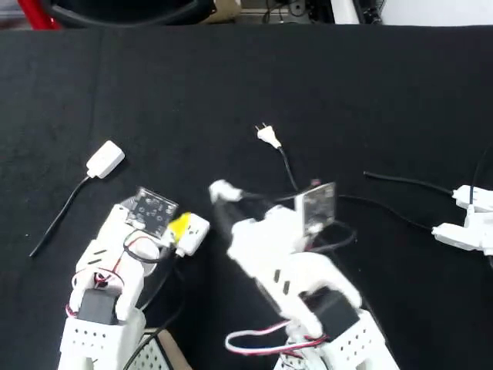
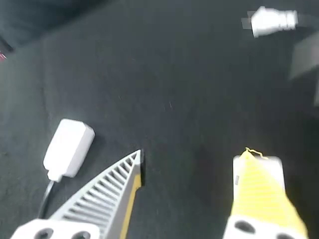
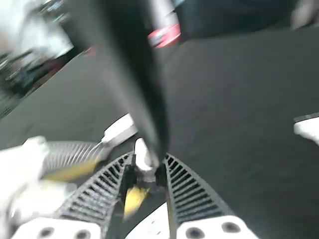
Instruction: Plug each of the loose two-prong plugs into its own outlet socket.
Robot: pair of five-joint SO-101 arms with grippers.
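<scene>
A white outlet socket point(image 1: 105, 159) lies on the black bench point(image 1: 192, 92) beyond and left of the left pincer point(image 2: 192, 162), which is spread wide, while the right pincer point(image 3: 147, 162) pinches a white plug point(image 3: 142, 154) on a black cable point(image 3: 134, 84), with a loose two-prong plug point(image 1: 267, 136) lying farther out, apart from it.

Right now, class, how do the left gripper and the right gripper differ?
The left gripper is open and empty; the right gripper is shut on a white plug. A black cable runs from the right gripper's grasp, none from the left gripper's. Both hang over the black table.
</scene>
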